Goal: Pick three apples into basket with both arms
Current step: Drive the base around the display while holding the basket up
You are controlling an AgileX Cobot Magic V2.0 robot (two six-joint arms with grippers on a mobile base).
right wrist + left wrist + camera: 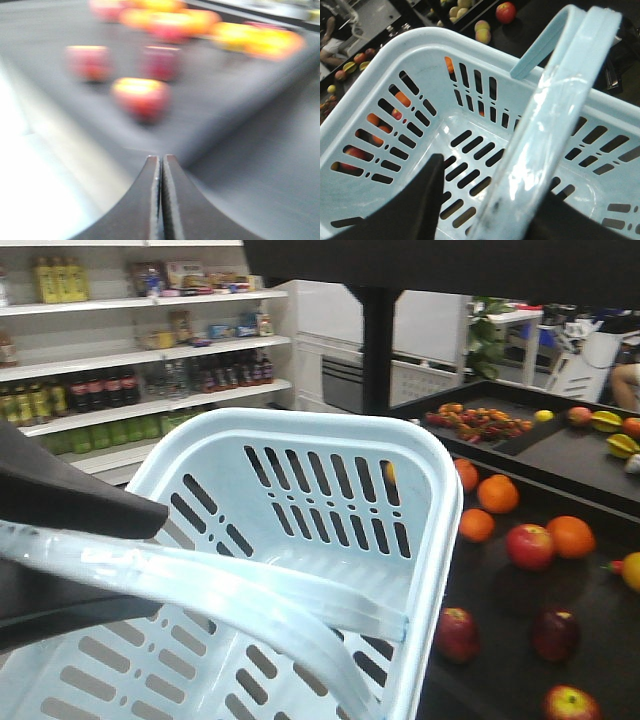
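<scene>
**Mia:** What is the left gripper [140, 558] doing?

**Ben:** Its black fingers are pinched on the handle [560, 100] of the basket [300, 430]. That arm holds the basket up at the left edge of the counter [500, 680]. Nothing is inside it yet.

**Mia:** And the right gripper [161, 170]?

**Ben:** Its fingers are pressed together with nothing between them. It sits low over the counter and points at the apples [457, 633], though that view is smeary.

**Mia:** Where are the apples?

**Ben:** Four lie loose near the counter's near edge, just right of the basket.

**Mia:** How would one feel?

**Ben:** Probably hard, smooth and round, so it could slip or roll. The gripper should open wide and take one around its fat middle, softly, so it won't bruise.

**Mia:** And farther back?

**Ben:** Oranges [497, 493], then red peppers [475, 422] by the far edge.
</scene>
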